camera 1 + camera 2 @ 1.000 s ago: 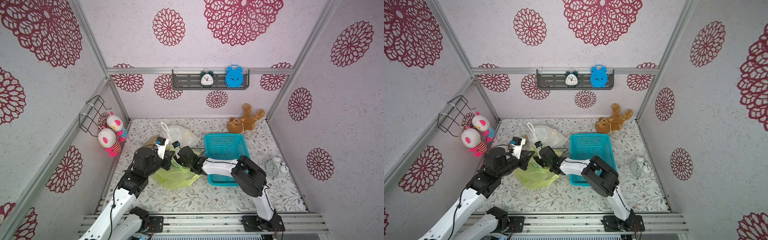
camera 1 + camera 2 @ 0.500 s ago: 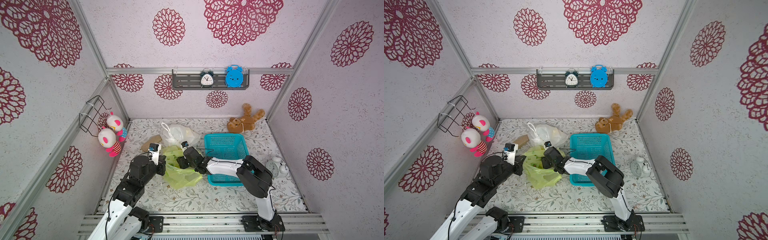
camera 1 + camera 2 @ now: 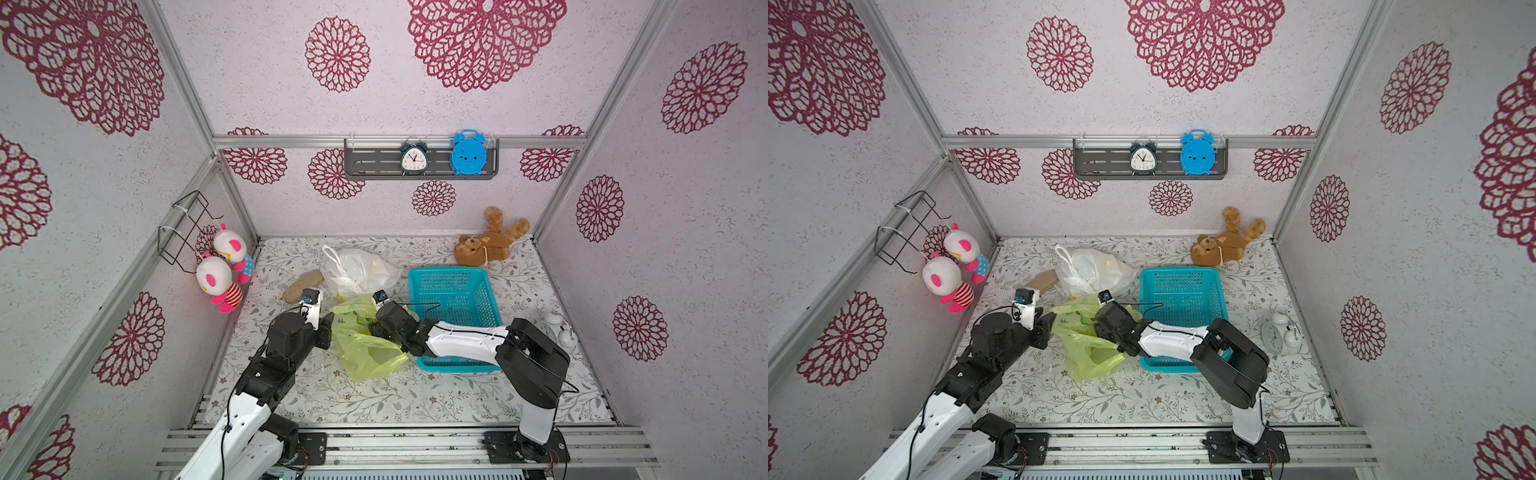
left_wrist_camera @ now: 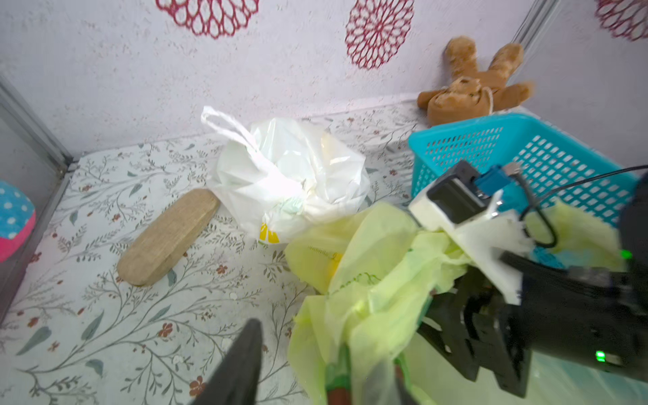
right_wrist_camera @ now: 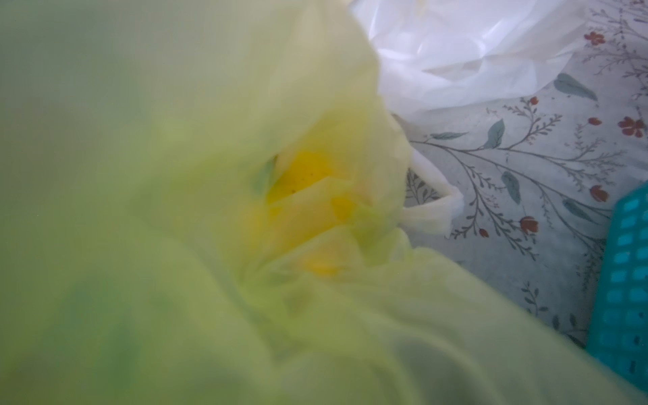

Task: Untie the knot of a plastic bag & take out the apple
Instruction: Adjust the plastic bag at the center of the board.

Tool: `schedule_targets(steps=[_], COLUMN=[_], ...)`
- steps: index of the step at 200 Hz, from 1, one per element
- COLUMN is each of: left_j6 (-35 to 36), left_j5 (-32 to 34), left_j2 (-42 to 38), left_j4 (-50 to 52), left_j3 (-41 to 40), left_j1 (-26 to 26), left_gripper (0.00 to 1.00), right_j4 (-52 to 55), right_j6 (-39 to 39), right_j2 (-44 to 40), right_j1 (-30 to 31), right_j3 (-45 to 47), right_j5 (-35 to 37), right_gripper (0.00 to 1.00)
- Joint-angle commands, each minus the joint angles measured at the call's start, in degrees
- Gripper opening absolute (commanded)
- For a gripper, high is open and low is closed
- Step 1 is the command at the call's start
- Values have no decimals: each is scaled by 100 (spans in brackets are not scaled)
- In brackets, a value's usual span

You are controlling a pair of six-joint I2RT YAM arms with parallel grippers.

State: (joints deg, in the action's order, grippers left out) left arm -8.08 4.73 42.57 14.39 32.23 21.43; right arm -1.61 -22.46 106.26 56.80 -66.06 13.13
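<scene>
Black and white arms reach from the near edge of the desk (image 3: 374, 399) toward its middle. Between their ends the green plastic bag (image 3: 365, 349) lies crumpled on the floral cloth, near the left side of the desk's centre. The left tool (image 3: 329, 332) is at the left edge of this bag. In the left wrist view its fingers (image 4: 242, 364) stand apart, and the film lies over one of them. The right tool (image 3: 376, 330) reaches into the bag from the right, and its arm passes over the near part of the teal basket (image 3: 453, 291). The film hides its tips, so I cannot tell if they are apart or together. In the right wrist view a yellow patch (image 5: 305, 175) shows through the folds, but whether it is the apple I cannot tell. Just behind the green bag sits a white bag (image 3: 357, 270), with a tan flat block (image 3: 301, 284) at its left. A brown teddy bear (image 3: 486, 245) lies in the far right corner. On the far wall a grey shelf (image 3: 374, 162) carries a black clock (image 3: 413, 158) and a blue clock (image 3: 467, 153).
</scene>
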Motion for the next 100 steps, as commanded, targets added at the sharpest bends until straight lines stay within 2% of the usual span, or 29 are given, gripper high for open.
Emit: schedule_targets(steps=[1, 4, 17, 30, 48, 67, 82, 90, 100], left_j6=[-430, -519, -830, -1028, -1059, -1199, -1438, -1506, -1500], left_j5=[-223, -301, -606, -660, -73, 1108, 2115, 2178, 1890], left_j2=[240, 247, 181, 35, -352, -826, -1192, -1280, -1217], left_j4=[-448, -364, -94, 31, 126, 520, 898, 1044, 965], left_j3=[231, 310, 680, 901, 855, 785, 768, 785, 695], left_j1=[-36, -35, 83, 567, 1551, 2397, 2784, 2885, 2975], left_gripper=[83, 99, 97, 97, 97, 97, 97, 97, 97], right_j4=[-114, -126, -130, -98, 1, 65, 167, 190, 275], right_j6=[138, 125, 42, -69, -209, -331, -420, -459, -479], right_j2=[-208, -225, -297, -334, -276, -138, -8, 46, 105], right_j1=[7, 15, 38, 42, 51, 51, 51, 55, 52], right_j3=[-103, -114, -206, -336, -550, -717, -897, -953, -1056], right_j5=[-360, -396, -494, -504, -476, -425, -412, -430, -388], right_gripper=[67, 67, 67, 67, 68, 68, 68, 68, 68])
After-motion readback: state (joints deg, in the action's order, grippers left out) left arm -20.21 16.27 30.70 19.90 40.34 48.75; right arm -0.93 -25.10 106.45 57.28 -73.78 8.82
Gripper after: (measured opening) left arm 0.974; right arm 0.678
